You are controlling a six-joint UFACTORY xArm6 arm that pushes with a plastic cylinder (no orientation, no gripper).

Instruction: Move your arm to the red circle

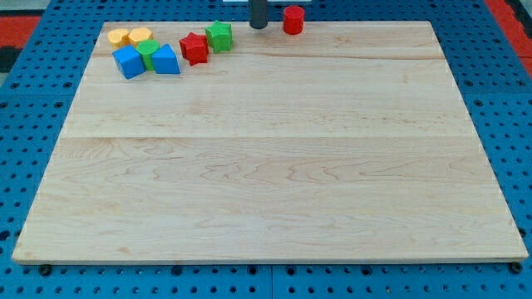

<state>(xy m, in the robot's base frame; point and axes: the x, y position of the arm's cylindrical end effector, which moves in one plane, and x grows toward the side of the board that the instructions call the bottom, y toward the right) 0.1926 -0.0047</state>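
You are seeing my tip [259, 26] sitting just left of the red circle [293, 19], both at the board's [266, 166] top edge.

A pale wooden surface [274, 166] made of joined planks fills most of the view, its grain running left to right with faint seams between boards. It rests on a blue pegboard base [25, 166] dotted with regular holes. Red patches [499, 12] show at the view's top corners. Lighting is even and soft.
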